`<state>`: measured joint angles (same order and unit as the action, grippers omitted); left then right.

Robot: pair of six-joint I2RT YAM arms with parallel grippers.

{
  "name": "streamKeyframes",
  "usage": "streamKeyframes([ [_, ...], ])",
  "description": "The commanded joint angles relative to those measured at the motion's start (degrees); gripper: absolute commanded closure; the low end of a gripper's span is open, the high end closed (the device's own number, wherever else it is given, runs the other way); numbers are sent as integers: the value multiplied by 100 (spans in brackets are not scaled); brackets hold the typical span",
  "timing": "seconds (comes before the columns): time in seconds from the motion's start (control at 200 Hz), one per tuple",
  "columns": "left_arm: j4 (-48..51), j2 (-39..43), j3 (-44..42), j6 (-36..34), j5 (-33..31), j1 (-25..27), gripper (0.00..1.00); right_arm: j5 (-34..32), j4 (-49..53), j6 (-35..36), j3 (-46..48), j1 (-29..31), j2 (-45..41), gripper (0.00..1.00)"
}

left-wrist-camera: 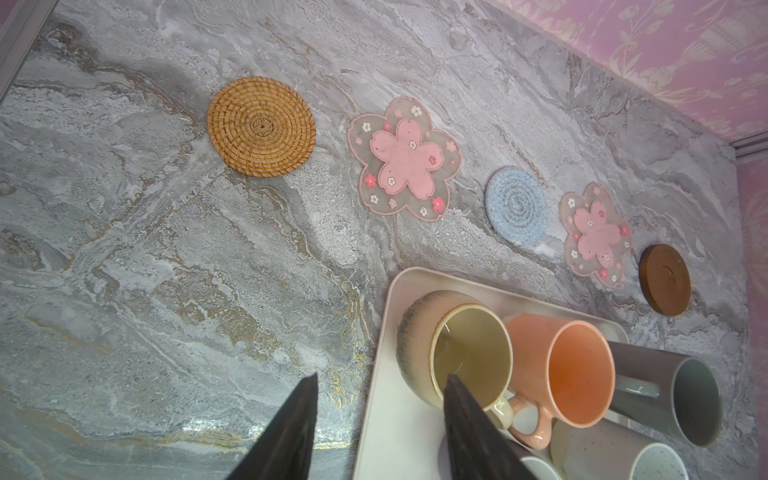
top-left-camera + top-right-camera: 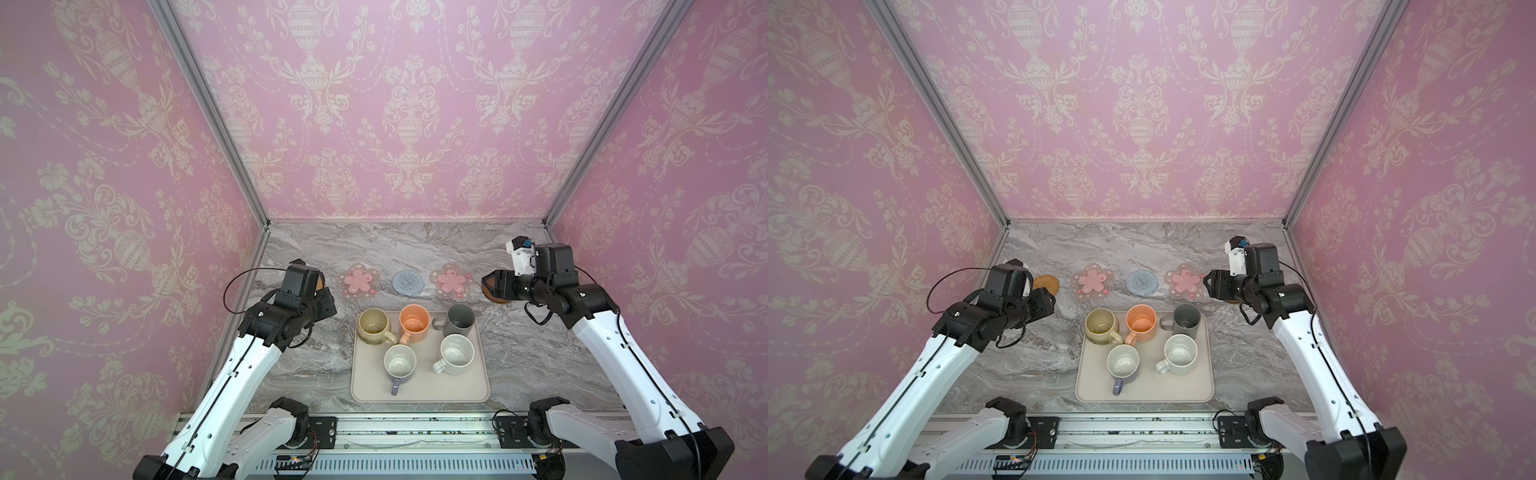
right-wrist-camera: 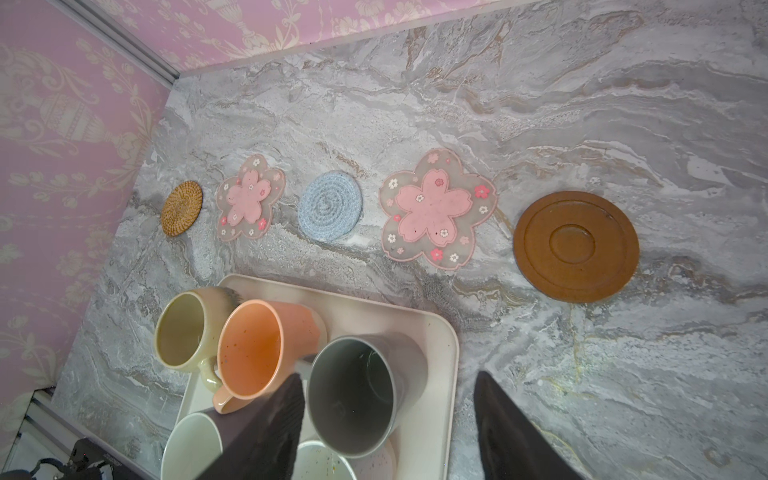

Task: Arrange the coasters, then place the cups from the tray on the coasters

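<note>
Five coasters lie in a row behind the tray (image 2: 419,392): rattan (image 1: 261,126), flower (image 1: 405,157), blue knitted (image 1: 516,205), flower (image 3: 436,209) and brown disc (image 3: 575,246). On the tray stand the cups: beige-yellow (image 2: 374,328), peach (image 2: 414,322), dark grey (image 2: 459,320), speckled white (image 2: 456,354) and lavender (image 2: 400,363). My left gripper (image 1: 382,376) hangs open and empty by the tray's far left corner, in front of the rattan coaster. My right gripper (image 3: 388,376) hangs open and empty over the brown disc, which it partly hides in both top views.
Pink papered walls with metal corner posts (image 2: 208,112) close the marble table (image 2: 519,353) on three sides. A metal rail (image 2: 415,428) carrying both arm bases runs along the front edge. Bare marble lies on both sides of the tray.
</note>
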<state>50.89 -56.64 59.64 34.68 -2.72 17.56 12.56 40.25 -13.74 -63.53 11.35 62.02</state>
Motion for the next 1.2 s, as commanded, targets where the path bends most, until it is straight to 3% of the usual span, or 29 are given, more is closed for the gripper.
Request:
streamKeyframes([
  [0.0, 178, -131, 71, -478, 137, 37, 48, -416, 526, 54, -318, 448, -3, 39],
  [0.135, -169, -143, -112, -616, 149, 38, 48, -809, 1096, 260, -959, 1055, 384, 55],
  [0.295, -390, -258, -160, -638, 253, 39, 48, -724, 1481, 564, -1336, 1558, 727, 76],
  [0.51, -547, -199, -409, -462, 298, 37, 48, -703, 1734, 1059, -1422, 2070, 1127, 94],
  [0.646, -407, -162, -381, -529, 149, 41, 47, -463, 1776, 1438, -1374, 2375, 1426, 100],
  [0.851, -341, -298, -280, -585, 67, 37, 47, -627, 2136, 1969, -1601, 2889, 2029, 100],
  [1.196, -286, -389, -204, -617, 10, 33, 46, -564, 2331, 2312, -1879, 3026, 2602, 100],
])
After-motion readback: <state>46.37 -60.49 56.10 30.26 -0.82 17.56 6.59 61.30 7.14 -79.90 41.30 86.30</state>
